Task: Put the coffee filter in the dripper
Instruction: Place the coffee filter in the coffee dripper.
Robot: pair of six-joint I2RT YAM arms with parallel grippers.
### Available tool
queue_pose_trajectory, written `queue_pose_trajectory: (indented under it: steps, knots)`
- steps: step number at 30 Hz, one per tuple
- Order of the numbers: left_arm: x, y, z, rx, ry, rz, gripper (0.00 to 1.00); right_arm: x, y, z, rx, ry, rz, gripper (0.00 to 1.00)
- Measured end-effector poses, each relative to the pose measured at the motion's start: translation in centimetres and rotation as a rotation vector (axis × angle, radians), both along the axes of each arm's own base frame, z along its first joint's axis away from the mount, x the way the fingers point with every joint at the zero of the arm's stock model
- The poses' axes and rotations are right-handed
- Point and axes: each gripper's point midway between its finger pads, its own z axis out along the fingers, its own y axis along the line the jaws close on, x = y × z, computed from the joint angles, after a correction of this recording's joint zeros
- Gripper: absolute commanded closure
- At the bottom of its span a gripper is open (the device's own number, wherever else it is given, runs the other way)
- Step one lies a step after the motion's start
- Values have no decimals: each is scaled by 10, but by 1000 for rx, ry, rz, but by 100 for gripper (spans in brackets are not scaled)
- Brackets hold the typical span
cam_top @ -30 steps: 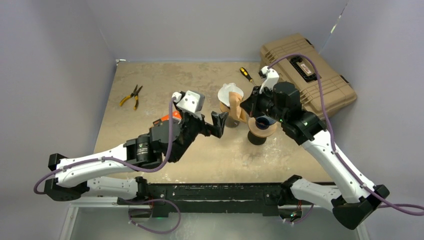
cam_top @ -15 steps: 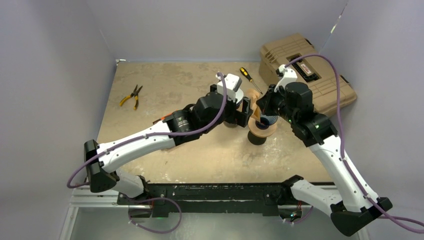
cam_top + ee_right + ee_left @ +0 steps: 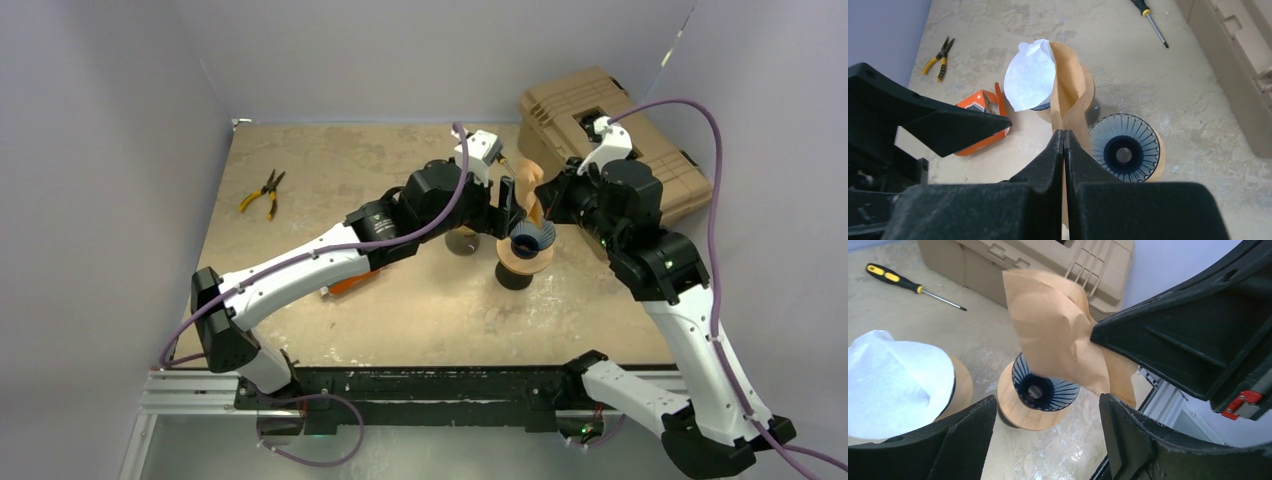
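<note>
Within the last second the left arm has been swung from the near-left of the table out across its middle, and the brown coffee filter [image 3: 527, 190] has been carried rightward by the right gripper [image 3: 548, 205] to a spot over the dripper [image 3: 530, 240].

The task is judged about half done. The filter has been picked up and is held in the air, but it has not yet been seated. In the right wrist view the ribbed blue cone of the dripper [image 3: 1125, 147] is seen bare on its wooden ring, with nothing inside it. The filter remains to be lowered, spread open and released into the cone.

The filter [image 3: 1070, 85] is pinched flat between the tightly closed fingers of the right gripper [image 3: 1064, 137], with most of the paper standing up beyond the fingertips, folded and partly creased. The dripper lies just to the right of those fingertips and below them.

The left gripper [image 3: 1047, 407] is held wide apart and nothing is grasped in it. In the left wrist view the filter [image 3: 1053, 325] hangs beyond and above the gap between the two fingers, and no contact with either can be made out. Its lower edge is seen close over the dripper [image 3: 1043, 385].

A second holder lined with a white filter [image 3: 898, 375] stands just beside the dripper. A screwdriver [image 3: 908, 285], a tan toolbox [image 3: 615, 150], pliers [image 3: 263, 192] and an orange box [image 3: 983, 117] lie elsewhere on the table [image 3: 420, 310].
</note>
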Motion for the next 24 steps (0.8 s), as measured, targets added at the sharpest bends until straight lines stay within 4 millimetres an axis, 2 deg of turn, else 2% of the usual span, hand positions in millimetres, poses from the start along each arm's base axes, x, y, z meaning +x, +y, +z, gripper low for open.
queue_pose_trajectory:
  steps: [3, 10, 15, 18, 24]
  knots:
    - [0, -11, -4, -3, 7, -29, 26, -1, -6, 5, -8, -9, -28, 100]
    - [4, -32, -14, 6, 25, -71, 28, -2, -11, -4, -29, 13, -44, 100]
    - [6, -39, -23, 18, 36, -79, 27, -2, -11, -24, -50, 56, -44, 100]
    - [6, -38, -24, 20, 37, -77, 23, -2, -14, -35, -68, 80, -58, 100]
    - [6, -38, -33, 21, 55, -68, 23, -4, -17, -52, -85, 112, -72, 100]
